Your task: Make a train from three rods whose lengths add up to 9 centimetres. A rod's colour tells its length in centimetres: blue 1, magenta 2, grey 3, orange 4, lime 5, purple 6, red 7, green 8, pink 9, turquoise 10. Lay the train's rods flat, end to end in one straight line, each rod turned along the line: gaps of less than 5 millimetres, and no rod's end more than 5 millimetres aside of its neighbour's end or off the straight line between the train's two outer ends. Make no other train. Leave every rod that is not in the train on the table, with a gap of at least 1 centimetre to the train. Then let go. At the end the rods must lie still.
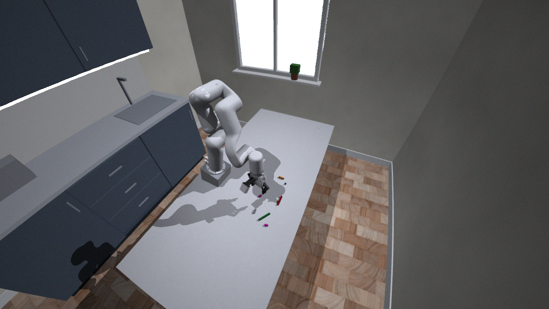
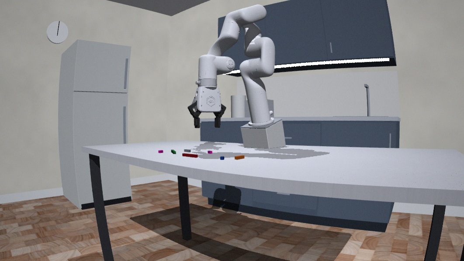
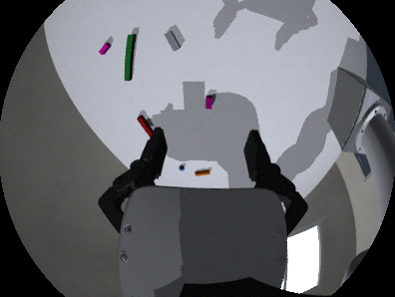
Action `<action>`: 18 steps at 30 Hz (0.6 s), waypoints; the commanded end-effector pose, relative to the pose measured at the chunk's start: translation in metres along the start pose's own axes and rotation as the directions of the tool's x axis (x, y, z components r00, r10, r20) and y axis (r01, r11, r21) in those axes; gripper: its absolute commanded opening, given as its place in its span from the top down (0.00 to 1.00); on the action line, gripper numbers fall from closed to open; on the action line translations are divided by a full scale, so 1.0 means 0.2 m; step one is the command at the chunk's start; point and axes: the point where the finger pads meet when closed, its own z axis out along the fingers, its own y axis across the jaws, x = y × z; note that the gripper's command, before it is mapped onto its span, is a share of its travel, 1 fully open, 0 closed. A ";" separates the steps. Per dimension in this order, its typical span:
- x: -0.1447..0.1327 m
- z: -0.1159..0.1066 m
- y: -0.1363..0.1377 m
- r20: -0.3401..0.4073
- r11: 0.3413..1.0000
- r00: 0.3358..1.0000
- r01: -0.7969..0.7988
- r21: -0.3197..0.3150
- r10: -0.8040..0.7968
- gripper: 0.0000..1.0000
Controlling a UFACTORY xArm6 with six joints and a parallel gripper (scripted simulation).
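The table [image 1: 215, 245] [image 2: 324, 168] bears seven separate rods, all lying flat. The gripper [image 1: 258, 185] [image 2: 207, 122] [image 3: 205, 138] hangs above the table, its black jaws spread wide, holding nothing and touching no rod. The green rod [image 1: 264, 216] [image 2: 173, 151] [image 3: 130, 57] is longest, slim and straight, between the grey rod and one magenta rod. Next comes the red rod [image 1: 279, 200] [image 2: 189, 155] [image 3: 145, 126], partly behind a finger in the wrist view. The short orange rod [image 1: 281, 177] [image 2: 239, 157] [image 3: 202, 172] lies near the blue one, well apart from the green. The grey rod [image 1: 254, 211] [image 2: 187, 150] [image 3: 173, 40] is stubby. Of two small magenta rods, one [image 1: 259, 195] [image 2: 209, 152] [image 3: 208, 102] lies near the gripper's shadow, the other [image 1: 266, 225] [image 2: 160, 151] [image 3: 105, 49] beyond the green rod. Smallest is the blue rod [image 1: 285, 183] [image 2: 222, 158] [image 3: 182, 167], almost a cube. No rods are joined end to end.
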 end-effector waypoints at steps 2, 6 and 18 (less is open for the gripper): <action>0.17 0.04 -0.11 0.010 0.987 0.987 0.159 -0.001 -0.159 0.00; 0.28 0.07 -0.16 0.009 0.967 0.967 0.255 0.001 -0.255 0.00; 0.46 0.11 -0.22 0.004 0.924 0.924 0.382 0.005 -0.382 0.00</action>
